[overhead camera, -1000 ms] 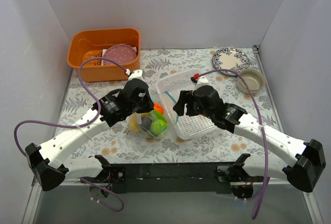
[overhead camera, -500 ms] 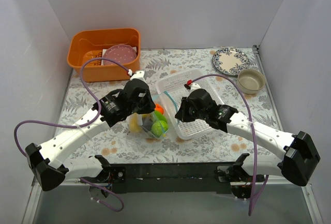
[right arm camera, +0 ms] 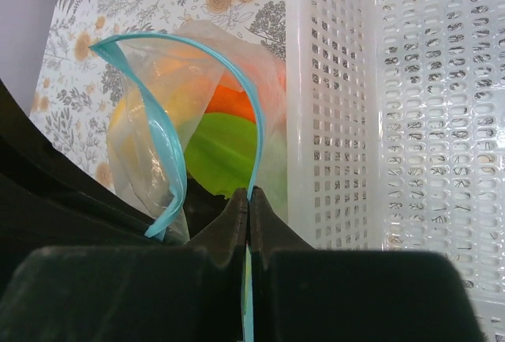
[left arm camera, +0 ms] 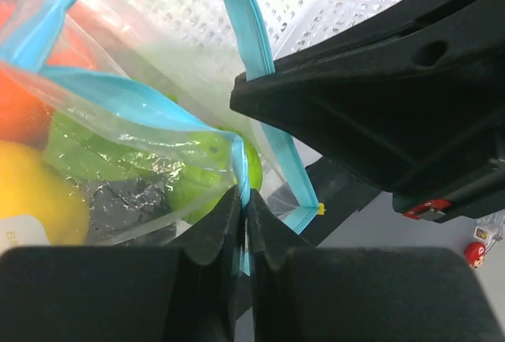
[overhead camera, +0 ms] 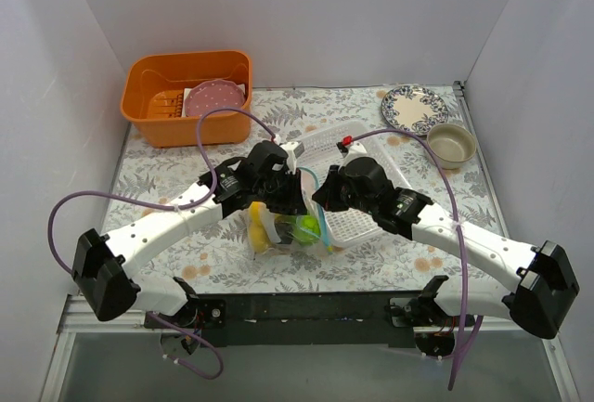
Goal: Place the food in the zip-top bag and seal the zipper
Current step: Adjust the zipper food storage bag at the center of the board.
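The clear zip-top bag [overhead camera: 278, 227] stands between both arms with its mouth gaping. Yellow [left arm camera: 31, 200], orange [right arm camera: 233, 101] and green [right arm camera: 221, 152] food pieces sit inside it. My left gripper [left arm camera: 243, 198] is shut on one side of the teal zipper [left arm camera: 252, 42]. On the opposite side of that strip [right arm camera: 256, 129], my right gripper [right arm camera: 248, 196] is shut too. In the top view the left gripper [overhead camera: 295, 196] and right gripper [overhead camera: 320, 200] are almost touching over the bag.
A white mesh basket [overhead camera: 357, 221] sits tight against the bag's right side, under the right arm. An orange bin [overhead camera: 148, 96] holding a pink plate [overhead camera: 215, 97] is at the back left. A patterned plate [overhead camera: 413, 107] and a bowl [overhead camera: 450, 145] sit at the back right.
The right gripper closed on the bag's teal strip. The left arm swung right with the bag, bringing it beside the right gripper and the basket.
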You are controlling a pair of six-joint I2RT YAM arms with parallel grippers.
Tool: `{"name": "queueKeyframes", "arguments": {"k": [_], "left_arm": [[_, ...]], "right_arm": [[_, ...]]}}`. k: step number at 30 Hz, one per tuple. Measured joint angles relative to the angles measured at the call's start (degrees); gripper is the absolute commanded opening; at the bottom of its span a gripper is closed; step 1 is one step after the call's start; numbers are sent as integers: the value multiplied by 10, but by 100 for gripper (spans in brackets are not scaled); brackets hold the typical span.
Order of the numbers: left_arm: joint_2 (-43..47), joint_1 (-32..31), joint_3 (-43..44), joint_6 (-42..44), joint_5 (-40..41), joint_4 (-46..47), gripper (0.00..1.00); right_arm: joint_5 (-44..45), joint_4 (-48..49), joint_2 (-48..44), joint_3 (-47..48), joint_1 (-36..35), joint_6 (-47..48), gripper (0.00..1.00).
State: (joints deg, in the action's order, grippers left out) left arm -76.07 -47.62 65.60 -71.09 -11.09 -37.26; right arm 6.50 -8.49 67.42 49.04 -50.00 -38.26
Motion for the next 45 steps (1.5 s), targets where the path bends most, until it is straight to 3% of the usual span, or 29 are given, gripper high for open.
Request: {"name": "queueKeyframes", "arguments": {"k": [3, 5, 8, 11, 16, 21, 31, 37, 45], "left_arm": [[-4, 0, 0, 1, -2, 0, 28], [0, 0, 1, -3, 10, 0, 48], [19, 0, 1, -16, 41, 1, 67], [68, 0, 1, -30, 86, 7, 79], [135, 0, 32, -38, 169, 12, 81], [86, 11, 92, -30, 219, 1, 81], [-61, 76, 135, 19, 184, -36, 81], [-80, 88, 167, 42, 153, -38, 81], [-117, 96, 196, 56, 111, -36, 74]], "right_arm": [[9, 1, -2, -1, 0, -6, 16], [14, 1, -4, -2, 0, -8, 20], [25, 5, -12, -4, 0, -10, 24], [35, 6, -23, -5, 0, -9, 31], [48, 2, -26, -5, 0, -6, 42], [63, -20, -55, -5, 0, -4, 54], [0, -26, -91, 5, 0, 15, 54], [-61, -36, -89, 0, -12, 29, 53], [-99, -48, -89, -2, -23, 54, 54]]}}
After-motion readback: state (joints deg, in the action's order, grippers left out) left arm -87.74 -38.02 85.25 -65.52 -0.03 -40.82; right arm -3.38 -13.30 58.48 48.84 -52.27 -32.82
